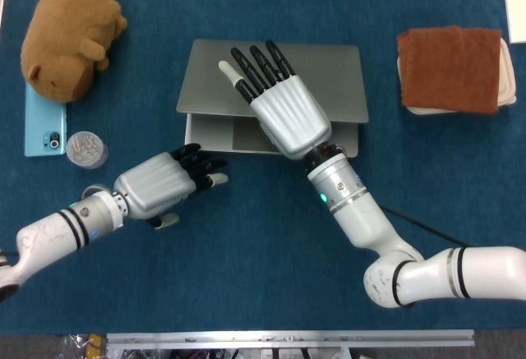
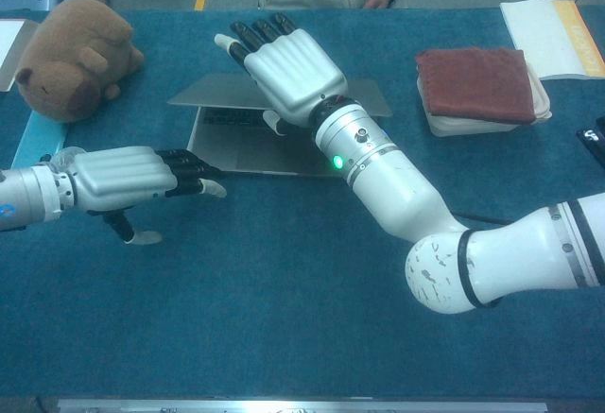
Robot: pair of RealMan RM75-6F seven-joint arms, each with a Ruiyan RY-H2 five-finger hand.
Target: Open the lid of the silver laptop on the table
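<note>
The silver laptop (image 1: 275,88) lies near the middle of the table (image 1: 271,260), its long axis from 9 to 3 o'clock, and the lid is already lifted a little from the base. The right hand (image 1: 283,112) lies flat over the lid, fingers straight toward 11 o'clock; its thumb seems to be under the front edge, but the grip is not clear. The left hand (image 1: 160,182), open and holding nothing, has its fingertips just beside the base's front left corner, at 8 o'clock from the laptop. Probably it should press the base down.
</note>
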